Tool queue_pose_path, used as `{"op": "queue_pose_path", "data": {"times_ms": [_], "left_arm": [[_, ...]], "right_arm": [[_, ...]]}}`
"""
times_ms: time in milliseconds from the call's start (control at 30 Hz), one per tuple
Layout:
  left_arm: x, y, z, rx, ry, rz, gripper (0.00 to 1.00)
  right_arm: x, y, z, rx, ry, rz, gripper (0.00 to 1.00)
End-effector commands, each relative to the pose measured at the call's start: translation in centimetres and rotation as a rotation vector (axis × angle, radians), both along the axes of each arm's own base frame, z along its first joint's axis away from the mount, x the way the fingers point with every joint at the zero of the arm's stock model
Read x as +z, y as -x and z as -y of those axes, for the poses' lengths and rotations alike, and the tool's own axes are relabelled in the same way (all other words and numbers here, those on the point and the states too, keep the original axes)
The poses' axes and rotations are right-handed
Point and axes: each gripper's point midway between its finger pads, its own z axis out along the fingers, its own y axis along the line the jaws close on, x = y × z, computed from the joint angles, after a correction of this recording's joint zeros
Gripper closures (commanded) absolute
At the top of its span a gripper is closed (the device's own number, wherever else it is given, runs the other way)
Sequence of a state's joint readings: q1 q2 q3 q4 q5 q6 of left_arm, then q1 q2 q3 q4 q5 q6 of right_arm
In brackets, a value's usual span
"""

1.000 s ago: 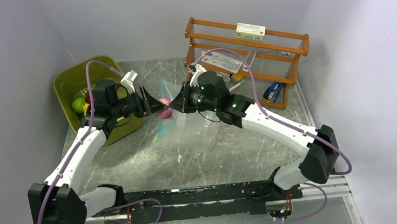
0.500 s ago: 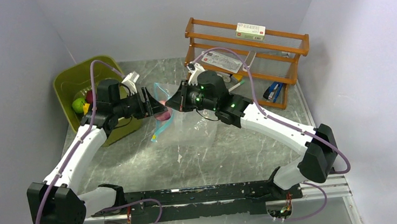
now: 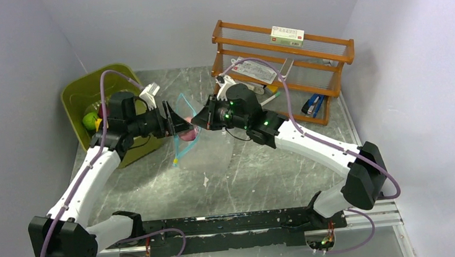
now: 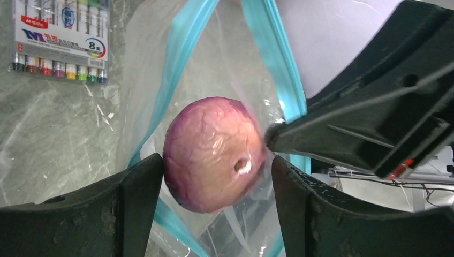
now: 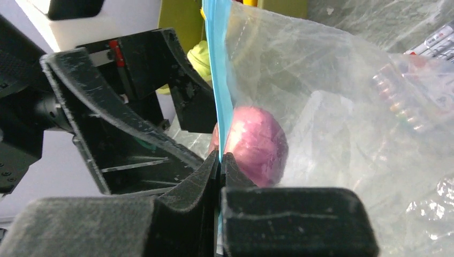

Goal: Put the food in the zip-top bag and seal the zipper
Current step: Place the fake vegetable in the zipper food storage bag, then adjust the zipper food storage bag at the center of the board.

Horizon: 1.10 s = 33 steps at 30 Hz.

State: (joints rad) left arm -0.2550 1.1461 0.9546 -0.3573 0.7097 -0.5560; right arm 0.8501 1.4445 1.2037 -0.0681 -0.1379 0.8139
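1. The right gripper [image 5: 220,160] is pinching the zipper [image 5: 217,64], its fingers pressed together on the teal strip. It is holding the bag [image 5: 332,107] up over the table [image 3: 247,170] with the mouth facing left.
2. The left gripper [image 4: 217,166] is reaching into that mouth from the left, its fingers standing apart on either side of the purple-red piece [image 4: 211,152].
3. The piece is sitting just inside the bag, between the two runs of zipper. One finger seems to be touching it and a slim gap is showing at the other, though the plastic film is making this hard to judge.
4. The bag is hanging mid-table, between the tub [image 3: 79,95] at far left and the rack [image 3: 281,55] at far right.
5. A green piece [image 3: 90,120] is lying in the tub.
6. The markers [image 4: 59,40] are lying flat beyond the bag.
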Motion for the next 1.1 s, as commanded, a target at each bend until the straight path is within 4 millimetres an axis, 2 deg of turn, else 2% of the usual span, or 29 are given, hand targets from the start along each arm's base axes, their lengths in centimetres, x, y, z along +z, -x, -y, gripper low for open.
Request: {"op": "queue_pose_path", "data": {"times_ms": [0, 133, 300, 467, 667, 800, 900, 1067], "left_arm": [[2.4, 1.5, 0.7, -0.060, 0.059, 0.039, 0.27], [3.1, 1.7, 1.1, -0.075, 0.089, 0.047, 0.27], [3.5, 1.6, 0.9, -0.064, 0.076, 0.056, 0.32], [4.7, 1.8, 0.7, -0.076, 0.063, 0.092, 0.34], [5.2, 0.0, -1.5, 0.086, -0.041, 0.200, 0.31], [5.5, 0.2, -0.5, 0.014, -0.001, 0.224, 0.29], [5.1, -0.4, 0.2, -0.024, 0.023, 0.251, 0.28], [6.3, -0.5, 1.7, -0.093, 0.095, 0.315, 0.29]], "right_arm": [[0.5, -0.4, 0.4, -0.024, -0.008, 0.023, 1.00], [0.6, -0.8, 1.1, -0.051, 0.013, 0.036, 1.00], [0.8, -1.1, 2.0, -0.074, 0.026, 0.052, 1.00], [0.5, -1.5, 3.3, -0.118, 0.067, 0.062, 1.00], [0.5, -1.2, 4.9, -0.142, 0.103, 0.061, 1.00], [1.2, -1.0, 5.5, -0.151, 0.102, 0.067, 1.00], [1.3, -1.0, 5.8, -0.164, 0.102, 0.071, 1.00], [1.7, -0.9, 5.4, -0.150, 0.098, 0.057, 1.00]]}}
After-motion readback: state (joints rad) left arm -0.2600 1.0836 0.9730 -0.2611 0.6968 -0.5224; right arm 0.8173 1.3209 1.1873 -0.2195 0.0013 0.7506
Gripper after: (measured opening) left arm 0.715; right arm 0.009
